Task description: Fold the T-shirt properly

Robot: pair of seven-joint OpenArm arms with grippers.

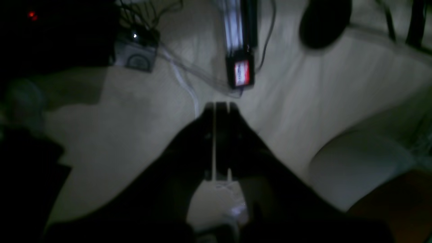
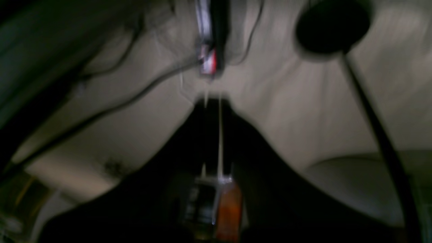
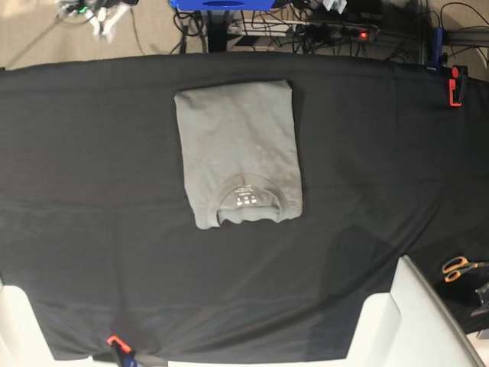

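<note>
From my base view the T-shirt (image 3: 238, 149) lies flat on the black cloth (image 3: 92, 168) covering the table, folded into a tidy upright rectangle, sleeves tucked out of sight. Its round neck sits at the edge nearest the camera, and I can make out the small white printed label (image 3: 245, 201) just inside the collar. Taking the shirt as my landmark: the far table edge runs just beyond its top fold, with a blue frame (image 3: 221, 4) and a tangle of cables past that edge; an orange clamp (image 3: 455, 86) grips the cloth well off to the shirt's right at the far edge; orange-handled scissors (image 3: 457, 267) lie well apart from it, toward the near right; and a second orange clamp (image 3: 116, 342) sits at the near edge, to the shirt's left. Neither arm reaches over the shirt in this view. My left wrist camera shows the left gripper (image 1: 221, 108) dark and blurred, its two jaws drawn together with only a thin sliver of light between them, nothing pinched there, pointing at pale floor and cables rather than at the shirt. The right wrist camera is blurrier, but the right gripper (image 2: 212, 99) looks the same: jaws nearly touching, a narrow bright line between, holding nothing that I can see.
</note>
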